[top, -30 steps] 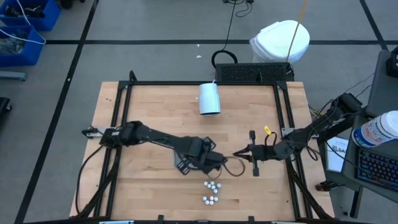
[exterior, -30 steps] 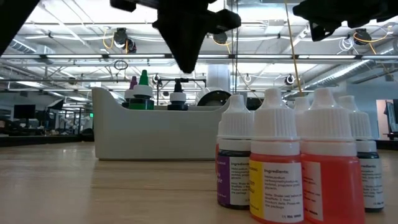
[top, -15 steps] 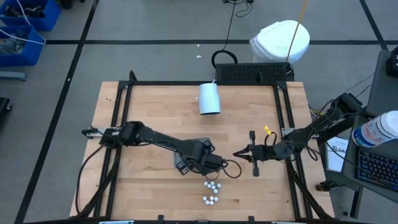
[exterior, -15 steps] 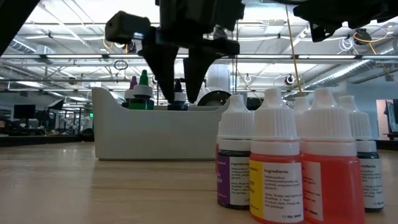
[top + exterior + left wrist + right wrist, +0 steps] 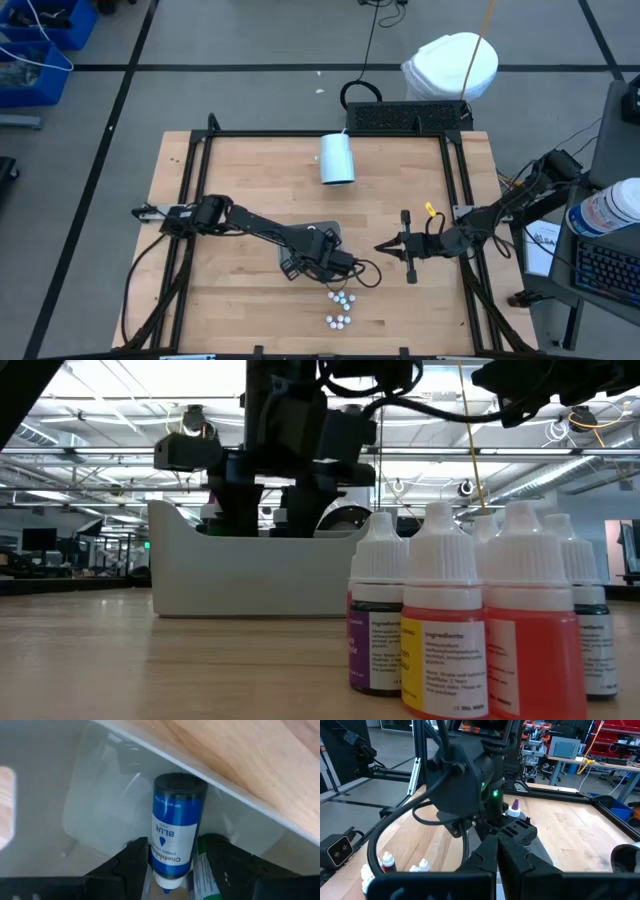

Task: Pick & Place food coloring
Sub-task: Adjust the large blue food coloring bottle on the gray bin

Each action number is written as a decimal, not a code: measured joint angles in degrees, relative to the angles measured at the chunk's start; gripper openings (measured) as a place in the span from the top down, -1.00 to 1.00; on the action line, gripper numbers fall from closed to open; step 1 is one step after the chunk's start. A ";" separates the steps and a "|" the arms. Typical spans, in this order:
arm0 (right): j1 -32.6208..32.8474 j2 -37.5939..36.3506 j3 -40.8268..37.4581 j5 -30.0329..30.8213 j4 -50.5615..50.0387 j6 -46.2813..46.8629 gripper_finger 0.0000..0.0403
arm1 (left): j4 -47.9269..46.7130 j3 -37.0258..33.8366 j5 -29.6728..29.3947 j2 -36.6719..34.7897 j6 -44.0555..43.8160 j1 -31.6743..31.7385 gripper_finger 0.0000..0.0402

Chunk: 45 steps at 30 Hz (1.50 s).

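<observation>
Opening up inside the white tray [image 5: 250, 575], the left gripper [image 5: 172, 870] has dropped down to grasp; the blue bottle [image 5: 175, 827] lies between its parted fingers. One more to take out, I'd say, with the bottles already out clustered near the table's front edge. The right gripper [image 5: 382, 248] waits clenched nearby.

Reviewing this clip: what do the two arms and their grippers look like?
Both arms are dark, jointed, with black cables looping alongside. The left gripper has a boxy black wrist housing with a small green light; the right gripper has slim dark fingers and a yellow tag nearby.
</observation>
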 joint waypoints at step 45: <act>-0.13 0.00 0.04 0.26 0.70 -1.75 0.99 | 4.17 -1.94 -12.79 -0.22 5.59 -2.53 0.44</act>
